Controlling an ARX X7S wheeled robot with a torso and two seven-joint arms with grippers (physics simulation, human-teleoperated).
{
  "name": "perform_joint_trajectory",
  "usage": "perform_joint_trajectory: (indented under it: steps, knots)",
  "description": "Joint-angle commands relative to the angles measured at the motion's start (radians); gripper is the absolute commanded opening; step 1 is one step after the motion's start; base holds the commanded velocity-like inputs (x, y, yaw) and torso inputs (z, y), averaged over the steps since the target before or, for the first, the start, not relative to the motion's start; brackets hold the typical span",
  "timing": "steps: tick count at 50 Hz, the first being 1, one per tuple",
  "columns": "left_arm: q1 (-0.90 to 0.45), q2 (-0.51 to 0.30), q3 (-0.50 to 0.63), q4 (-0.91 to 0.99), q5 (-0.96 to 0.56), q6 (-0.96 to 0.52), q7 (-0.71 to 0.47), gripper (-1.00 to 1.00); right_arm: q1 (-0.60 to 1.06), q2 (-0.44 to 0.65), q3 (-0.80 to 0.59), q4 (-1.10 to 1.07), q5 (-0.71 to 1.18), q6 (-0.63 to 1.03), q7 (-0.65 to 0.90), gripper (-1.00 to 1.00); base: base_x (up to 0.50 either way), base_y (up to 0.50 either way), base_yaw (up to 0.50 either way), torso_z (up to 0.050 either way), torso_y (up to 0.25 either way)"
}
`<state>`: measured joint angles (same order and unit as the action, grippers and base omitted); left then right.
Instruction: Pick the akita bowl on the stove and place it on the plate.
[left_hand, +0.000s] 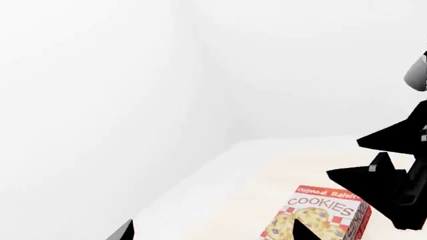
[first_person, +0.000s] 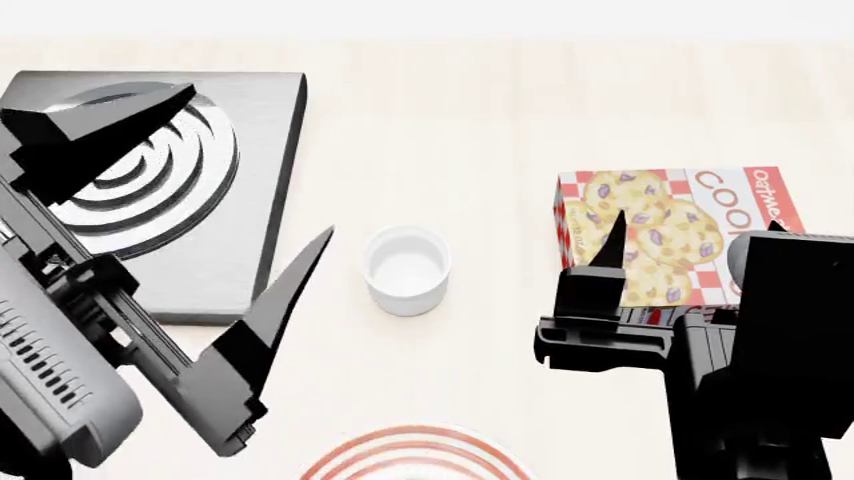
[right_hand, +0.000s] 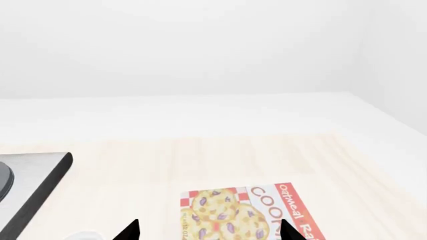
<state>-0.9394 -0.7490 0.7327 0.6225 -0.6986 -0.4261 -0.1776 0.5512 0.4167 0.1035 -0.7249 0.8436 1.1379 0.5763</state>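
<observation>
The akita bowl shows in no view. The stove (first_person: 260, 220) is a dark-grey slab with ring grooves at the far left of the table, and its corner (right_hand: 37, 182) also shows in the right wrist view. Only the far edge of the red-ringed plate (first_person: 414, 452) shows, at the near edge of the head view. My left gripper (first_person: 260, 160) hangs open over the stove's right half, one finger across the burner rings, nothing between its fingers. My right gripper (first_person: 694, 222) is open above the cookie box, empty. Both grippers (left_hand: 213, 232) (right_hand: 208, 232) show only their fingertips in the wrist views.
A small plain white cup (first_person: 407, 268) stands between the stove and a flat-lying Oatmeal Raisin cookie box (first_person: 681, 235) (right_hand: 233, 215) (left_hand: 320, 215). The right arm (left_hand: 393, 185) shows in the left wrist view. White walls lie beyond the light wooden table (first_person: 441, 120).
</observation>
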Motion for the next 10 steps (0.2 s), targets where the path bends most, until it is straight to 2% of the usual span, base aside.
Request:
perform_joint_trajectory:
  steps: [1,10]
  knots:
    - [0.026,0.023,-0.1,-0.034,-0.062,0.003,-0.026,1.0,-0.002,-0.016,0.02,-0.001,-0.017,-0.002,-0.017,1.0,0.0,0.0,0.0,0.0,0.0]
    - [0.054,0.015,-0.148,-0.05,-0.109,0.026,-0.057,1.0,-0.002,-0.014,0.018,0.0,-0.014,-0.005,-0.014,1.0,0.0,0.0,0.0,0.0,0.0]
